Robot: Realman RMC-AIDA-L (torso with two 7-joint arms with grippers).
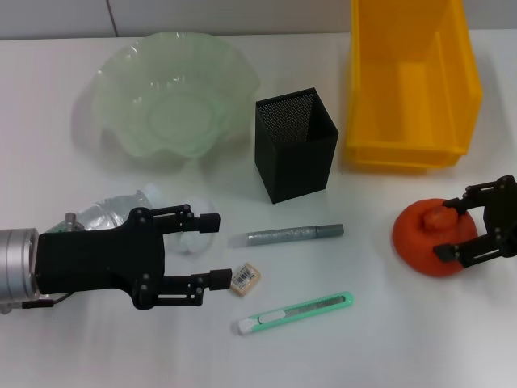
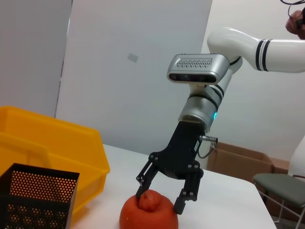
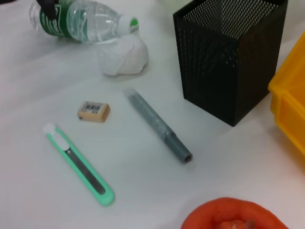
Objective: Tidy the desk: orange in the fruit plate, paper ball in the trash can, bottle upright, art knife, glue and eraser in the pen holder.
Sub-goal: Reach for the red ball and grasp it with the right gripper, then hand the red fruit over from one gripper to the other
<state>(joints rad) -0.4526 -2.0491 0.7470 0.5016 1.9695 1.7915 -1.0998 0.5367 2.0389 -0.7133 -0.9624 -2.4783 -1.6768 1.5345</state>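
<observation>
The orange (image 1: pixel 420 238) sits on the table at the right, and my right gripper (image 1: pixel 451 229) stands open with one finger on each side of its raised top. The left wrist view shows this gripper (image 2: pixel 160 200) low over the orange (image 2: pixel 147 215). My left gripper (image 1: pixel 216 249) is open at the near left, just above the white paper ball (image 1: pixel 192 232). The clear bottle (image 1: pixel 109 212) lies on its side, partly hidden under that arm. Glue stick (image 1: pixel 295 235), eraser (image 1: pixel 245 279) and green art knife (image 1: pixel 295 313) lie loose in the middle. The black mesh pen holder (image 1: pixel 295 145) stands behind them.
The green wavy fruit plate (image 1: pixel 121 85) is at the back left. A yellow bin (image 1: pixel 452 89), serving as the trash can, stands at the back right beside the pen holder. The right wrist view shows the knife (image 3: pixel 78 164), eraser (image 3: pixel 94 110) and glue (image 3: pixel 157 125) spaced apart.
</observation>
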